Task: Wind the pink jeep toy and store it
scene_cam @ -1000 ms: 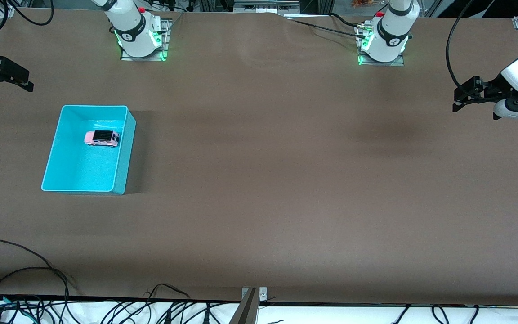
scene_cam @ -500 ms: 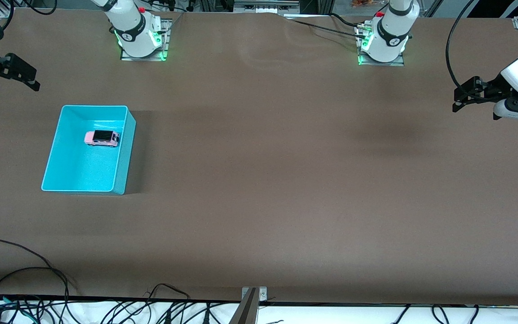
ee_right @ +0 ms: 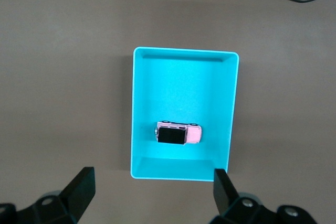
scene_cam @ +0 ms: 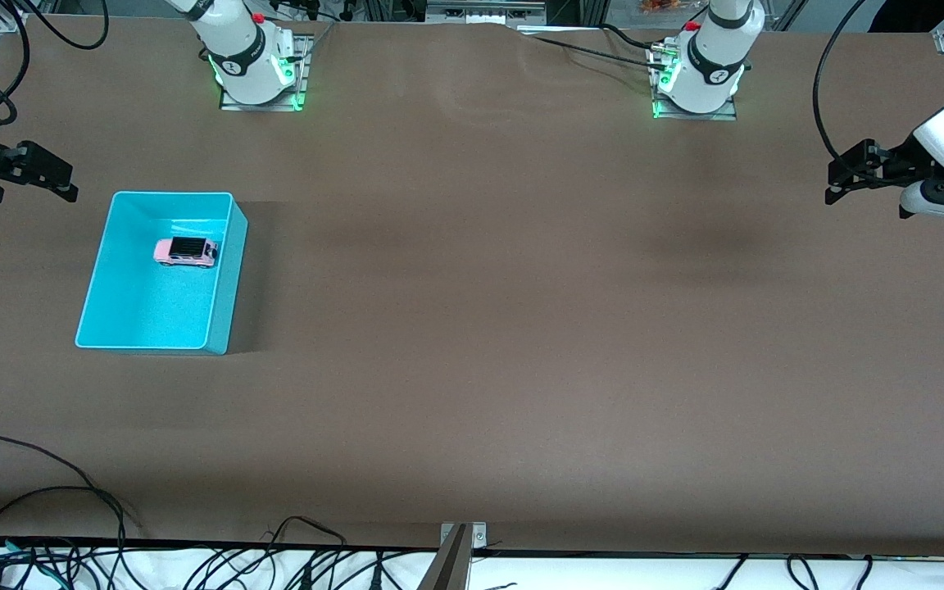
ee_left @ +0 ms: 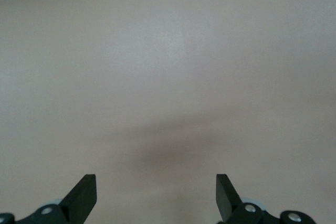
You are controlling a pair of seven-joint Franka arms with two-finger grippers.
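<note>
One toy: you have the pink jeep toy on its wheels on the floor of the cyan bin, in the half of the bin farther from the front camera, close to the wall that faces the middle of the table
Long axis: it runs across the bin's short width, roughly along the table's length, so you would close on its flanks from above
Right gripper: you see its fingers spread apart and holding nothing; it hangs over bare table at the right arm's end, just off the bin's corner farthest from the camera, and its wrist view looks down on the whole bin with the jeep inside
Left gripper: fingers apart and empty, over bare table at the left arm's end, well apart from the bin; this arm waits
Nearer arm: the right, by a wide margin
Judgement: the jeep already lies stored, so you likely have little left to do
Surface: a plain brown table
Room: cables trail along the table's near edge
</note>
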